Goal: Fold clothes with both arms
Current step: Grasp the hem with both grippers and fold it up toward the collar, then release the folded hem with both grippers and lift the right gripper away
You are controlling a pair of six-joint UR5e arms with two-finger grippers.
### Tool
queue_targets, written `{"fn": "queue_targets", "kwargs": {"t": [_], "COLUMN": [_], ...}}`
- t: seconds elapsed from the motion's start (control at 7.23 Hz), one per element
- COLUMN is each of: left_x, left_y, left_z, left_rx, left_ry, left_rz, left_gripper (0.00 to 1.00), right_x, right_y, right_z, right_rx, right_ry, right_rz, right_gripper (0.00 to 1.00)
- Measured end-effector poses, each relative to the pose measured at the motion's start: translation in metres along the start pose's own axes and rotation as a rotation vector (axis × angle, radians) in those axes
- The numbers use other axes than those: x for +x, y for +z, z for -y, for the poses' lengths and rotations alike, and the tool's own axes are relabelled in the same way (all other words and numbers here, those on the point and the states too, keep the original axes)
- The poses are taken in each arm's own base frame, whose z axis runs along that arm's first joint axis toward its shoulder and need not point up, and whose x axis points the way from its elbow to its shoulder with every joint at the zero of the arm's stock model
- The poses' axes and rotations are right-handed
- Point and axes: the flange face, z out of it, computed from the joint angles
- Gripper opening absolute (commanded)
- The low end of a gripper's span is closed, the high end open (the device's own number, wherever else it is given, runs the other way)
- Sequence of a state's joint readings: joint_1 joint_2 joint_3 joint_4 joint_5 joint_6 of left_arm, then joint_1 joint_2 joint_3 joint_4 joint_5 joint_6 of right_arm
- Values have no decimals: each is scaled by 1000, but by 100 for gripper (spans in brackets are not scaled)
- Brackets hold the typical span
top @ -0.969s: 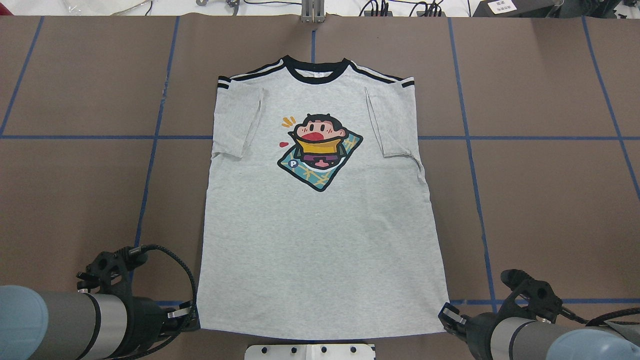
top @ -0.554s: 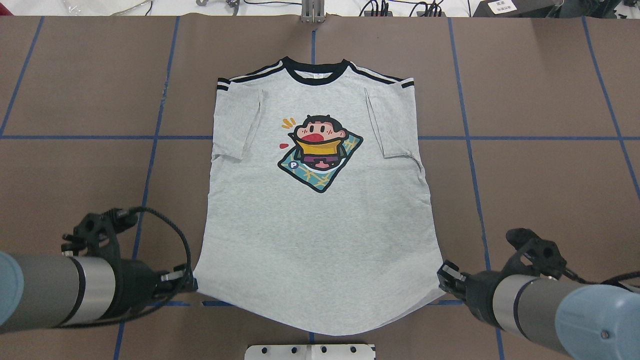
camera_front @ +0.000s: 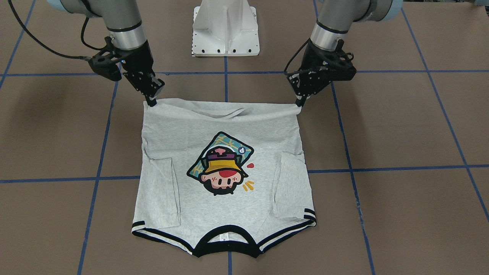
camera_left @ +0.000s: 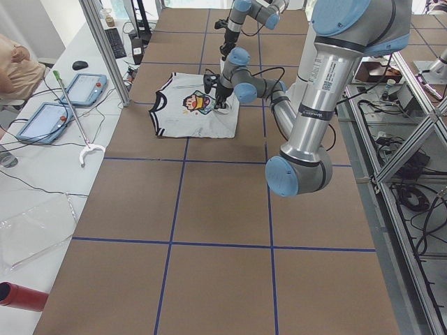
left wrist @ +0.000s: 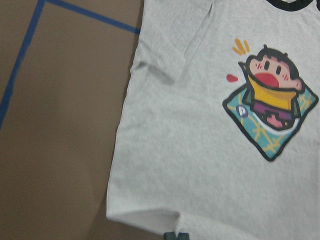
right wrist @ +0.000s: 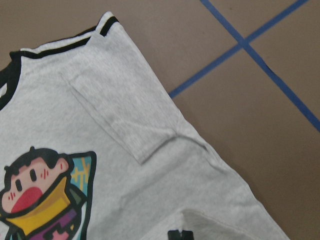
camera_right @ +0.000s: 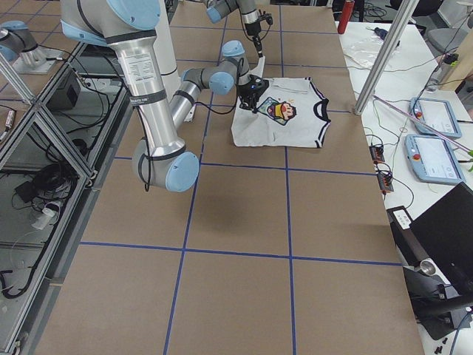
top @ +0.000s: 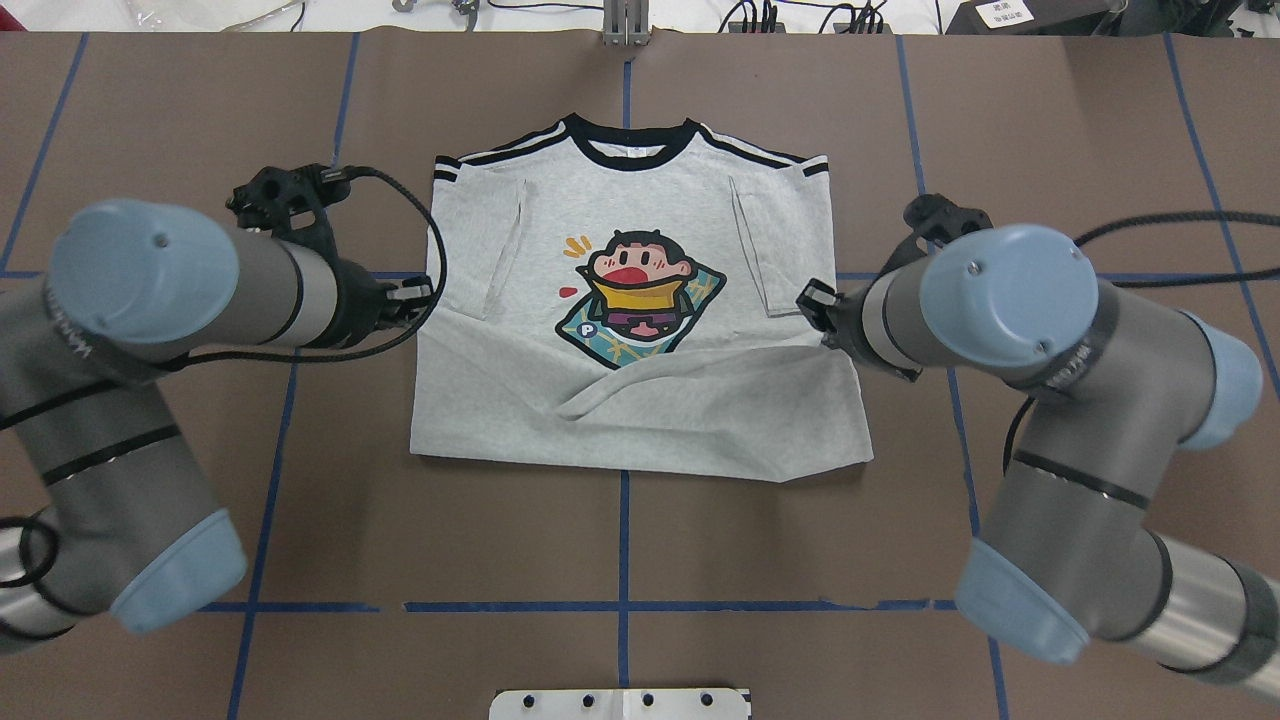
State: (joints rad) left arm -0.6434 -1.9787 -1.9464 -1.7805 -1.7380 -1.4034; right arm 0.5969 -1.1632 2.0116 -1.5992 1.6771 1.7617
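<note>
The light grey T-shirt point(top: 640, 420) lies face up on the brown table, collar point(top: 630, 150) away from the robot and sleeves folded inward. Its cartoon print point(top: 640, 300) shows. My left gripper point(top: 415, 295) is shut on the hem's left corner, my right gripper point(top: 815, 300) on its right corner. Both hold the hem raised over the shirt's middle, sagging between them. In the front-facing view the left gripper point(camera_front: 300, 103) and right gripper point(camera_front: 151, 102) pinch the stretched hem of the T-shirt point(camera_front: 183, 206). Each wrist view shows grey cloth point(left wrist: 200, 165) point(right wrist: 150, 125) below its fingertips.
The white pedestal point(camera_front: 225, 30) stands at the robot's edge of the table. Blue tape lines point(top: 625, 560) grid the brown surface. Beyond the far edge are cables, two tablets point(camera_left: 66, 101) and a seated person point(camera_left: 14, 70).
Both grippers have lifted the hem corners off the near table edge and carried them away from the robot toward the collar. The shirt's lower part now doubles over its middle.
</note>
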Motion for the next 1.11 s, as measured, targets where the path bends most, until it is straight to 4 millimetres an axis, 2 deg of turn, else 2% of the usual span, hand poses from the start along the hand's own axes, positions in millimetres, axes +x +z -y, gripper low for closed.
{"fn": "queue_targets", "kwargs": {"t": [0.14,0.28,0.55,0.69,1.11], "left_x": [2,-5,-23,-27,-45], "left_y": [30,58,100,116,151], "left_z": [32,61,104,119,149], "left_rx": [36,69,116,132,183], "left_ry": [1,8,29,37,92], "left_rz": [2,-5,-10,-14,-34], "left_gripper": [0,0,0,0,0], "right_x": [-21,-39,-67,-70,-70], "right_y": [17,34,82,105,165], "right_z": [26,45,90,115,156], "right_rx": [31,54,94,111,133], "right_ry": [-18,-24,-11,-9,-2], "right_rz": [-29,-56,-74,-67,-60], "right_gripper": [0,0,0,0,0]}}
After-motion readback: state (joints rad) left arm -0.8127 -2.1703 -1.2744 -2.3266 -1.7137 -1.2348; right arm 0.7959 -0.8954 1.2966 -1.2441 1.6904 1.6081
